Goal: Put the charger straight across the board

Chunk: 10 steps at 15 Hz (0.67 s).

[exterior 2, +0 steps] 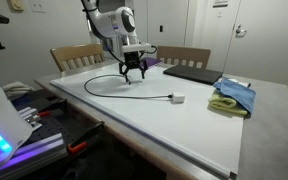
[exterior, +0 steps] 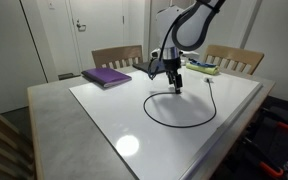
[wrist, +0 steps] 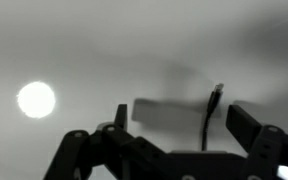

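The hand [exterior: 173, 84] hangs just over the far half of the board [exterior: 114, 112] with its two fingers spread apart and nothing clamped between them. In the wrist view the hand [wrist: 176, 112] shows one dark finger [wrist: 119, 120] on each side, and a thin stretch of the cable rises between them to a small tip.

There is one charger [exterior: 180, 126]. It lies wholly on the board, curled into a wide loop in the board's middle rather than stretched straight. In an exterior view its one white plug block [exterior 2: 178, 98] rests flat on the board, off to one side of the loop, near the board's centre line. The hand [exterior 2: 132, 74] stands over the far edge of that loop.

One purple book [exterior: 107, 76] lies at a far corner of the board. One dark laptop [exterior 2: 194, 73] sits closed at the board's far edge. Two cloths, one blue [exterior 2: 237, 90] and one yellow-green [exterior 2: 224, 105], are heaped at the board's end beyond the plug block. None of these touches the charger, and the board around the loop is bare and glossy, with one round glare of a lamp [exterior: 127, 146] on its near part.

The one board [exterior 2: 134, 118] covers most of a grey worktop [exterior: 52, 130], which shows as a border along the board's edges. Two wooden chairs [exterior: 117, 55] [exterior: 234, 58] are pushed in behind the board's far side. Pale walls and doors [exterior: 89, 30] close the room behind them.
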Available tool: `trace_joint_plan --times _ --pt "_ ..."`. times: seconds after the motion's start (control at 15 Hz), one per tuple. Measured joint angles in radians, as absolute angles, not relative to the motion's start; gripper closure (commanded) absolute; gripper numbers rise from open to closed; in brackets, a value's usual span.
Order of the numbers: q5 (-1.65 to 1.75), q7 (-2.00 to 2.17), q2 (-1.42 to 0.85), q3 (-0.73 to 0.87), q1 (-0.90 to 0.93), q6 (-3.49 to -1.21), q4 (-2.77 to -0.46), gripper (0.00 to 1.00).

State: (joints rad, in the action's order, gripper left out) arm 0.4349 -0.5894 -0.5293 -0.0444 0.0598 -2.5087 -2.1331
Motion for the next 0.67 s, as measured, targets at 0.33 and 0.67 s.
trace_joint_plan --times 0.33,0.67 --pt "0.279 -0.706 -0.532 -0.124 -0.016 -2.496 -2.13 0.0" --pt "0.225 -0.741 -0.533 -0.144 -0.044 -2.522 -2.132 0.0"
